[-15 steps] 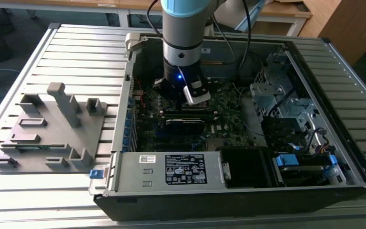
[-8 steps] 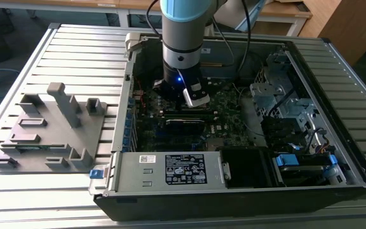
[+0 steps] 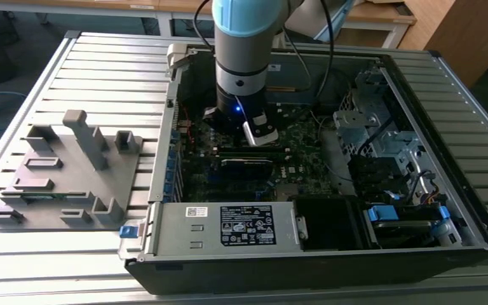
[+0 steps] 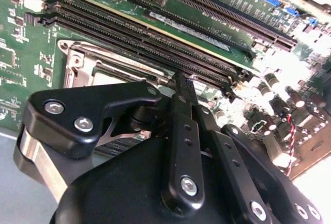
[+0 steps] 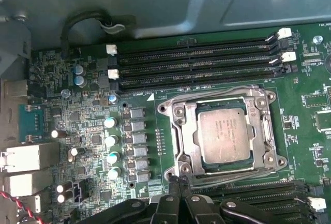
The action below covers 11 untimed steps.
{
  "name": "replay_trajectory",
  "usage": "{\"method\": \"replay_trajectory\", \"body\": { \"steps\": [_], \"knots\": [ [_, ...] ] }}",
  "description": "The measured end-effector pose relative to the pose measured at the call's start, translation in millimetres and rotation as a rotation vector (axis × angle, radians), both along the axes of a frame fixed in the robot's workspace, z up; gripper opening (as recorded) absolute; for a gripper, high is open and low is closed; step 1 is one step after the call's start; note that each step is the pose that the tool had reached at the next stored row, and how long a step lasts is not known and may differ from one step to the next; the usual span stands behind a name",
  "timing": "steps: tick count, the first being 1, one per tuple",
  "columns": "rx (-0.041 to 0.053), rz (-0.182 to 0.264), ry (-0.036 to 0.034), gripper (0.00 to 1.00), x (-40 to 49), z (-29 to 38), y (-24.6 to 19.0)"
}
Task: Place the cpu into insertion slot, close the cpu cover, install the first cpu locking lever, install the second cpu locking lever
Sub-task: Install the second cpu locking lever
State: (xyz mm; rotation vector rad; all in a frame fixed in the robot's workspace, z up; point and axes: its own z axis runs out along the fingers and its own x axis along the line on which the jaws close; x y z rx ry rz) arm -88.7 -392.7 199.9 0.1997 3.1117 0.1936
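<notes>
Inside the open computer case [image 3: 329, 267] in the exterior view the gripper [image 3: 261, 141] hangs over the board, its fingers [image 4: 182, 100] pressed together in the second wrist view, while the first wrist view shows the cpu [image 5: 226, 135] seated in the insertion slot [image 5: 182, 146] under the closed cpu cover [image 5: 261, 131].

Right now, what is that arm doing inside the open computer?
A robot arm is reaching down into an open computer case on a slatted table. Its gripper sits at the edge of the insertion slot on the motherboard. The cpu already lies in the slot, with the cpu cover framing it.
</notes>
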Motion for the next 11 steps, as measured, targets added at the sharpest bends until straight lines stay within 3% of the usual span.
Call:
{"method": "replay_trajectory", "body": {
  "steps": [11],
  "knots": [
    [0.0398, 0.0, -0.0001, 0.11, -2.8, -4.2, -2.7]
  ]
}}
